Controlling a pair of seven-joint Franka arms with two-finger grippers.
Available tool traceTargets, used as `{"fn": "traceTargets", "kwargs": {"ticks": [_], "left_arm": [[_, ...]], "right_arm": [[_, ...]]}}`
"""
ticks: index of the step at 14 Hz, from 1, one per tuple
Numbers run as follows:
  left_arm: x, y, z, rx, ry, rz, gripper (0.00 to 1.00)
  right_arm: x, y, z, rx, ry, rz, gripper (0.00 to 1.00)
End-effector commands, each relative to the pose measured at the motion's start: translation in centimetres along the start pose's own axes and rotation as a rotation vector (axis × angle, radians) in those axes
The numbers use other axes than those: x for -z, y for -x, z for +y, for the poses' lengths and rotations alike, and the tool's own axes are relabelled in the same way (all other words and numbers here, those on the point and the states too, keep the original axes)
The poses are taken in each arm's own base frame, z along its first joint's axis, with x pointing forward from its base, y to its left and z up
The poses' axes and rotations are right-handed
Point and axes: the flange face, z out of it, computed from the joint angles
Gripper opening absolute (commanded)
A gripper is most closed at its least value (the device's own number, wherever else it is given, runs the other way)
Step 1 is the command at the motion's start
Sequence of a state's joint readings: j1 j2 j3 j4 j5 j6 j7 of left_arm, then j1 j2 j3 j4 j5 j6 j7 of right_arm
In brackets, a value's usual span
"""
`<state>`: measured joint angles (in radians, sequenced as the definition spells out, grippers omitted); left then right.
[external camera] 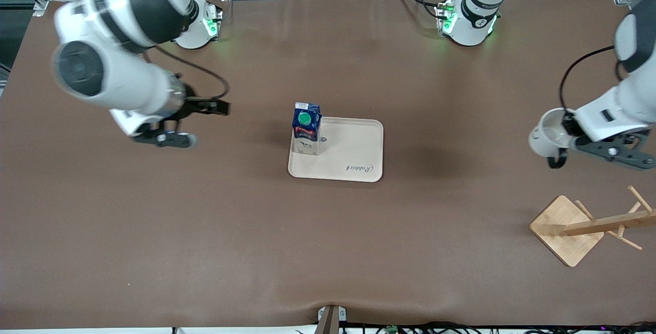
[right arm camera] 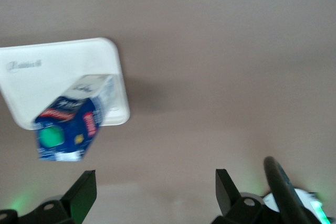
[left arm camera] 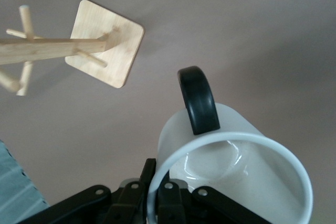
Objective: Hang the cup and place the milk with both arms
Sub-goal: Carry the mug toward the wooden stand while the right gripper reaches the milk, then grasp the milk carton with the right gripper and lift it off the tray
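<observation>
Left claw [external camera: 566,134] clamped on the cup [external camera: 546,134] rim, in the air over the bench [external camera: 205,231], wooden mug tree [external camera: 589,226] below. Right claw [external camera: 197,121] spread apart, empty, over bench; milk [external camera: 306,128] upright on the tray [external camera: 353,154] beside it.
</observation>
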<state>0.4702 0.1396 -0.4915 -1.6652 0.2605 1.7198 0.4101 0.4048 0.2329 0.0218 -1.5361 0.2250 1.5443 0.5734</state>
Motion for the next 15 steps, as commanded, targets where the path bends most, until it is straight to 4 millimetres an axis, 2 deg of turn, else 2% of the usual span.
{"fn": "traceTargets", "kwargs": {"ticks": [1, 3, 6, 9, 12, 15], "left_arm": [[-0.2, 2.2, -2.2, -0.078, 0.017, -0.006, 0.0], [-0.8, 3.6, -4.9, -0.131, 0.017, 0.004, 0.0], [-1.1, 4.3, -7.9, -0.165, -0.002, 0.053, 0.0], [-1.1, 3.2, -10.5, -0.175, 0.038, 0.121, 0.0], [-2.4, 2.6, -12.2, -0.192, 0.058, 0.133, 0.0], [-2.2, 2.1, -13.7, -0.196, 0.057, 0.164, 0.0]], "right_arm": [[-3.2, 2.4, -6.1, -0.052, -0.041, -0.015, 1.0], [-6.5, 4.2, -10.9, -0.098, -0.042, 0.009, 1.0], [-11.9, 6.0, -15.5, -0.086, -0.026, 0.021, 1.0], [-14.9, 7.1, -16.4, -0.066, -0.009, 0.031, 1.0], [-15.5, 6.5, -15.8, -0.077, 0.007, 0.028, 1.0], [-15.9, 5.7, -15.3, -0.073, 0.032, 0.055, 1.0]]}}
